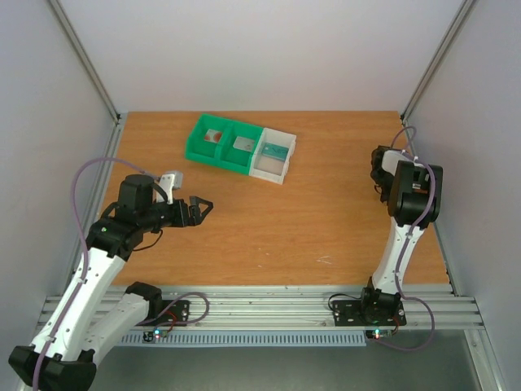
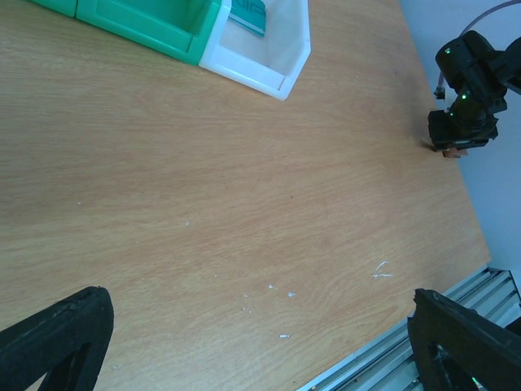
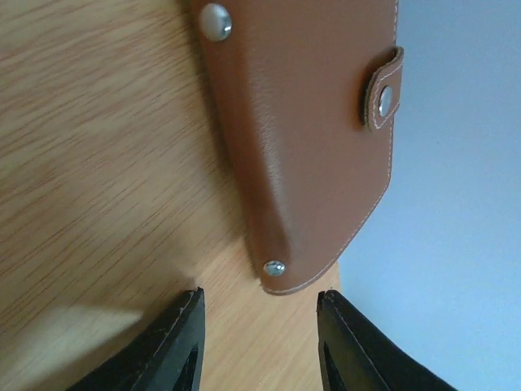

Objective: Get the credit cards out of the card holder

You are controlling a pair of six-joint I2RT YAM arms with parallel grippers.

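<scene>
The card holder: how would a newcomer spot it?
Go to the right edge of the wooden table, where the right arm's tool hangs. Just ahead of it lies the card holder, brown leather-look with silver studs and a snap tab, unlike the green and white plastic bins.

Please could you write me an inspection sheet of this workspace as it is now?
Surface: wooden table, a few pale specks.
Job's things: brown card holder closed, lying at the table's right edge; reddish card, grey card, teal card, one in each bin.
Clutter: green bins and a white bin in a row.
Grippers: left gripper open, empty, over bare table; right gripper partly open and closing, tips just short of the card holder.
Cables: cables loop along both arms.
Surroundings: white walls, metal posts, metal rail at the near edge.
</scene>
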